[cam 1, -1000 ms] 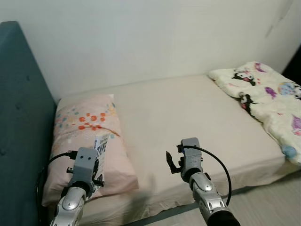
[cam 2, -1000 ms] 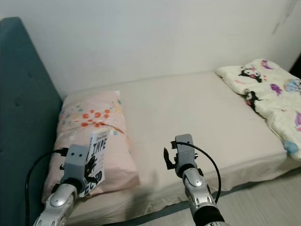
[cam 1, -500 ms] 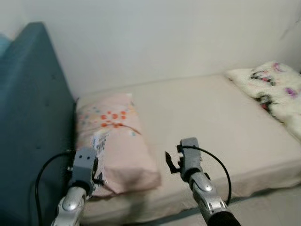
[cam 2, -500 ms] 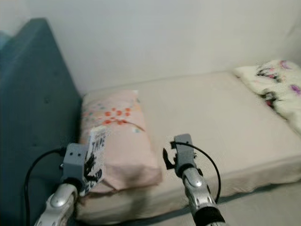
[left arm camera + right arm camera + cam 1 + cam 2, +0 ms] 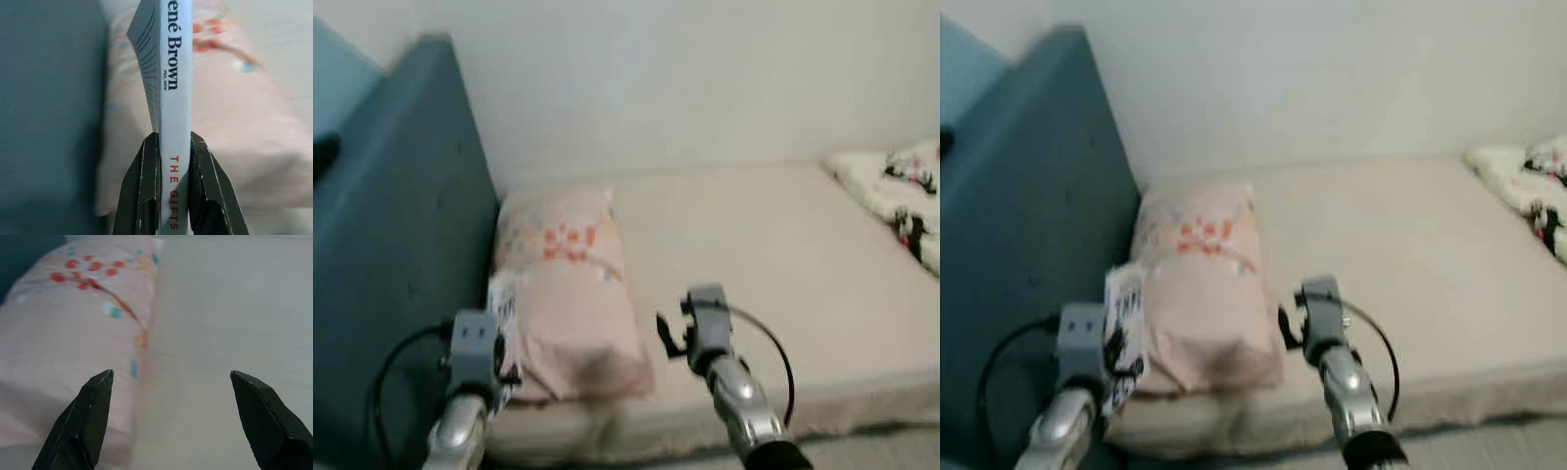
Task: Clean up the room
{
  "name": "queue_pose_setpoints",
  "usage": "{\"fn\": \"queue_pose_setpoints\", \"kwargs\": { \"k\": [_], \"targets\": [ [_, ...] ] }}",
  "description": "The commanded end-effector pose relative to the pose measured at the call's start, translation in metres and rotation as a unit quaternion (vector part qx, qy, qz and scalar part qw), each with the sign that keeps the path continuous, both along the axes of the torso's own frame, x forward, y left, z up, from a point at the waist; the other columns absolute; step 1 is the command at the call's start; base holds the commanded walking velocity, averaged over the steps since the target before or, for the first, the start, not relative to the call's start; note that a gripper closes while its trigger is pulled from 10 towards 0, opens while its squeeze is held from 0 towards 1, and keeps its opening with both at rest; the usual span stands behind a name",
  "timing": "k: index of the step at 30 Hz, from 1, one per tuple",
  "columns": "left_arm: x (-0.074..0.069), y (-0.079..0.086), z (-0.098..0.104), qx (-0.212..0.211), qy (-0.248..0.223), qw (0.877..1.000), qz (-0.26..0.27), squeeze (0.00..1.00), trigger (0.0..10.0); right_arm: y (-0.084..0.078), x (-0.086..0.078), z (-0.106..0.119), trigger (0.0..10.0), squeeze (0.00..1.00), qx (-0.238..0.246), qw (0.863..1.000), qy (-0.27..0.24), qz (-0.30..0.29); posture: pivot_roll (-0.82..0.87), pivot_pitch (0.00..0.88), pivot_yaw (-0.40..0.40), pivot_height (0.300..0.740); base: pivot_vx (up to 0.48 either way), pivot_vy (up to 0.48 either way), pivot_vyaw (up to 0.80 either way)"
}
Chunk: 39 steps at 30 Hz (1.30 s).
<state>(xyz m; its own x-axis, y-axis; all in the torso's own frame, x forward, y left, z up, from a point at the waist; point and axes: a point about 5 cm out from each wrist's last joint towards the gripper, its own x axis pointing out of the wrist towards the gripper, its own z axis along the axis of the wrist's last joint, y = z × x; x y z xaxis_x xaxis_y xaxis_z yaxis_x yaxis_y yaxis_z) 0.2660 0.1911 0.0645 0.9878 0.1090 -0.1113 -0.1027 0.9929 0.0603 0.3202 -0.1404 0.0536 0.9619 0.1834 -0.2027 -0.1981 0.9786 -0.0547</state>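
Left wrist view has the left gripper point(image 5: 173, 161) with jaws clamped on a white book point(image 5: 173, 88), held up beside the pink pillow point(image 5: 573, 284). Right gripper point(image 5: 178, 418) hovers over the bed point(image 5: 783, 255), jaws wide apart, nothing in them.

Before me: a low bed with a beige fitted sheet point(image 5: 773, 255), set against a plain white wall point(image 5: 685, 78). A padded teal headboard point(image 5: 391, 264) stands at my left, a pink floral-print pillow point(image 5: 573, 284) lying just beside it. A white cartoon-print quilt point(image 5: 901, 196) is bunched at far right.
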Motion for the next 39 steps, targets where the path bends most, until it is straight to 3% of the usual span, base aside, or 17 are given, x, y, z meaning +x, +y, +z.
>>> {"fn": "queue_pose_setpoints", "kwargs": {
  "k": [1, 15, 22, 29, 39],
  "targets": [
    [0.000, 0.001, 0.004, -0.007, -0.007, 1.000, 0.008, 0.00, 10.0, 0.000, -0.004, -0.005, 10.0, 0.00, 0.004, 1.000, 0.009, -0.003, 0.04, 0.106, -0.012, 0.740, 0.000, 0.000, 0.00],
    [-0.003, -0.009, 0.001, -0.013, -0.002, 0.999, -0.039, 0.00, 10.0, -0.001, -0.003, -0.004, 10.0, 0.00, 0.005, 1.000, 0.010, 0.000, 0.04, 0.119, -0.022, 0.740, 0.000, 0.000, 0.00],
    [-0.005, -0.004, 0.000, 0.010, 0.011, 0.999, -0.035, 0.00, 10.0, 0.000, -0.003, -0.005, 10.0, 0.00, 0.006, 1.000, 0.013, 0.002, 0.04, 0.119, -0.022, 0.740, 0.000, -0.274, 0.00],
    [-0.007, 0.003, -0.004, -0.043, 0.021, 0.999, -0.006, 0.00, 10.0, 0.000, -0.004, -0.005, 10.0, 0.00, 0.008, 1.000, 0.014, 0.002, 0.04, 0.122, -0.018, 0.740, 0.000, -0.206, 0.00],
    [-0.007, 0.009, -0.007, -0.041, 0.034, 0.998, 0.016, 0.00, 10.0, -0.001, -0.004, -0.005, 10.0, 0.00, 0.008, 1.000, 0.017, 0.005, 0.04, 0.127, -0.019, 0.740, 0.000, 0.000, 0.00]
  ]
}}
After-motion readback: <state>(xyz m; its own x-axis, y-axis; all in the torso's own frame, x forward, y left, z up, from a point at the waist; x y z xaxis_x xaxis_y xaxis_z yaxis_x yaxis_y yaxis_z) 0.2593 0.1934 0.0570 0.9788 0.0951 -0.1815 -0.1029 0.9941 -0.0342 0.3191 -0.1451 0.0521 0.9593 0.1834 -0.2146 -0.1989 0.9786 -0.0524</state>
